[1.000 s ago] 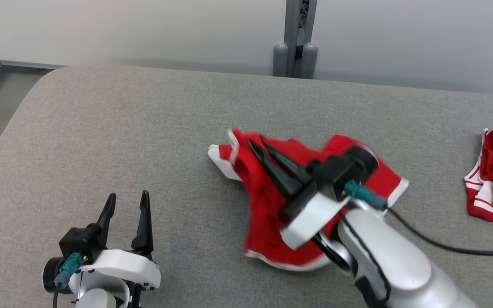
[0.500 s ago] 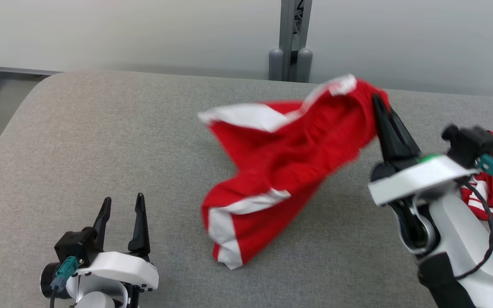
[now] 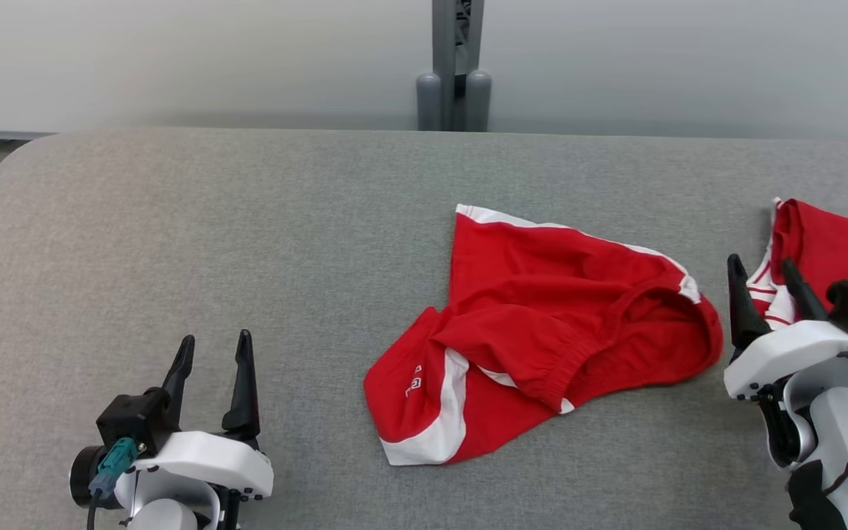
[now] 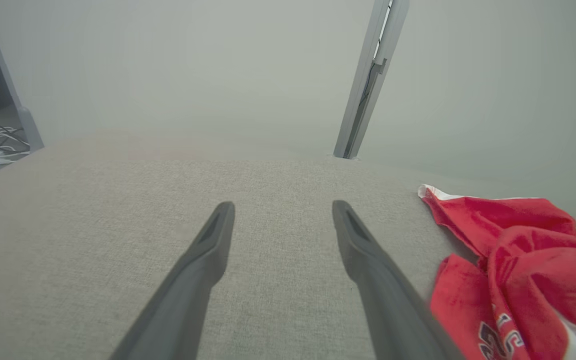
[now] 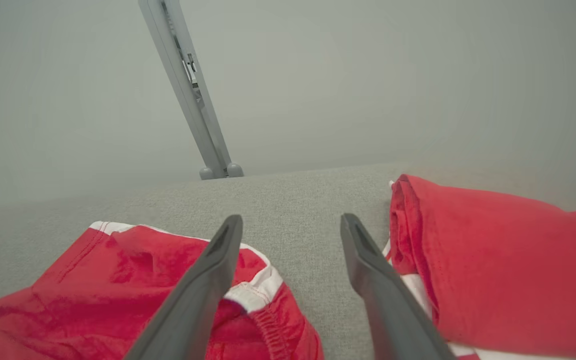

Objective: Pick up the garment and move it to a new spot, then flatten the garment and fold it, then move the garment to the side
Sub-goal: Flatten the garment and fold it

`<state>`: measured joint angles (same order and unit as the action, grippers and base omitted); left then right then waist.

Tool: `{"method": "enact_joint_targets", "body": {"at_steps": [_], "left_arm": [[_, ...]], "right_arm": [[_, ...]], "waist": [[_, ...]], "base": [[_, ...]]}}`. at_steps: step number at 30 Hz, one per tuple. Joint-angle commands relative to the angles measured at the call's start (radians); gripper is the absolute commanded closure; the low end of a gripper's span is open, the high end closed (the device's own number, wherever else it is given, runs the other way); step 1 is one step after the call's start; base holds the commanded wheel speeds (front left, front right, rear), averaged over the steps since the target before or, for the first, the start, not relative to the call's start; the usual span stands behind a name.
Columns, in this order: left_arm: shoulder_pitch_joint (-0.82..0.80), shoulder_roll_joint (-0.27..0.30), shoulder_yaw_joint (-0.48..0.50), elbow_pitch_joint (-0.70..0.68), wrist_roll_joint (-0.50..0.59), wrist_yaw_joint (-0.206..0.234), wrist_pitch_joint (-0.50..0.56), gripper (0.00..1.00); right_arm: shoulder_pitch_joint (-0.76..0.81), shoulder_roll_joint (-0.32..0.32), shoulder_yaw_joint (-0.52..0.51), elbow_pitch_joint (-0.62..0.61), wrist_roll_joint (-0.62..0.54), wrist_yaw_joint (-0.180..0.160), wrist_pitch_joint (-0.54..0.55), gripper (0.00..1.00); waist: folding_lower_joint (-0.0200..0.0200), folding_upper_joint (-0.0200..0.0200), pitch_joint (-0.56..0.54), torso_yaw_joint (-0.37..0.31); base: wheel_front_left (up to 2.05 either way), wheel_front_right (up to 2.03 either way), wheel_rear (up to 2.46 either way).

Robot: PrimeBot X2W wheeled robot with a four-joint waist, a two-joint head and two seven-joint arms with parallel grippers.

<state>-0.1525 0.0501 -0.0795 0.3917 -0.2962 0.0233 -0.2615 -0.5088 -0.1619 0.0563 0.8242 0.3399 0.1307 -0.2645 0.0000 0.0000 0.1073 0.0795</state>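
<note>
The garment [image 3: 542,338], red shorts with white trim and an elastic waistband, lies rumpled and loose on the grey padded table [image 3: 247,235], right of centre. Its edge reaches the right side of the left wrist view [image 4: 518,270] and the lower left of the right wrist view [image 5: 118,290]. My right gripper [image 3: 762,276] stands open just right of the garment's waistband, with nothing between its fingers [image 5: 288,225]. At the lower left my left gripper [image 3: 216,346] is open and empty over bare table [image 4: 283,210], well left of the garment.
A second red and white garment [image 3: 836,250] lies folded at the table's right edge, right beside my right gripper [image 5: 493,270]. A grey post [image 3: 455,66] stands behind the table's far edge before a pale wall. The table's left half is bare fabric.
My right gripper carried the garment up and to the right, then opened and let it drop onto the table. The head camera has shifted. The left gripper stayed put.
</note>
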Motion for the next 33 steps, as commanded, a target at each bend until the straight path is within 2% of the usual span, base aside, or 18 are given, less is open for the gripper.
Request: {"method": "enact_joint_targets", "body": {"at_steps": [1, 5, 9, 13, 20, 29, 33], "left_arm": [[-0.011, 0.002, 0.0, -0.006, 0.007, -0.006, -0.003, 0.0], [-0.009, 0.002, -0.01, -0.026, 0.011, -0.013, -0.002, 0.0], [-0.006, 0.002, -0.022, -0.05, 0.014, -0.02, -0.002, 0.0], [-0.003, 0.002, -0.048, -0.074, 0.014, -0.024, -0.002, 0.0], [0.002, 0.002, -0.072, -0.095, 0.012, -0.015, -0.002, 0.0], [-0.015, 0.002, -0.087, -0.098, 0.018, -0.019, -0.002, 0.0], [-0.016, 0.002, -0.157, 0.049, 0.009, -0.058, -0.003, 0.0]], "right_arm": [[-0.002, 0.007, -0.025, -0.022, -0.036, 0.0, -0.001, 0.0], [0.041, 0.045, -0.06, -0.17, -0.093, 0.0, -0.002, 0.0], [0.111, 0.057, -0.031, -0.34, -0.105, 0.0, -0.001, 0.0], [0.201, 0.062, -0.018, -0.447, -0.119, 0.0, -0.001, 0.0], [0.267, 0.08, 0.001, -0.481, -0.125, 0.0, -0.001, 0.0], [0.259, 0.088, 0.005, -0.495, -0.131, 0.0, -0.001, 0.0], [0.263, 0.091, 0.007, -0.493, -0.131, 0.0, -0.001, 0.0]], "waist": [[0.0, 0.0, -0.008, -0.018], [0.0, 0.0, -0.027, -0.049], [0.0, 0.0, -0.038, -0.071], [0.0, 0.0, -0.045, -0.089], [0.0, 0.0, -0.044, -0.12], [0.0, 0.0, -0.025, -0.141], [0.0, 0.0, -0.02, -0.145]], "base": [[0.0, 0.0, 0.0], [0.0, 0.0, 0.0], [0.0, 0.0, 0.0], [0.0, 0.0, 0.0], [0.0, 0.0, 0.0], [0.0, 0.0, 0.0], [0.0, 0.0, 0.0]]}}
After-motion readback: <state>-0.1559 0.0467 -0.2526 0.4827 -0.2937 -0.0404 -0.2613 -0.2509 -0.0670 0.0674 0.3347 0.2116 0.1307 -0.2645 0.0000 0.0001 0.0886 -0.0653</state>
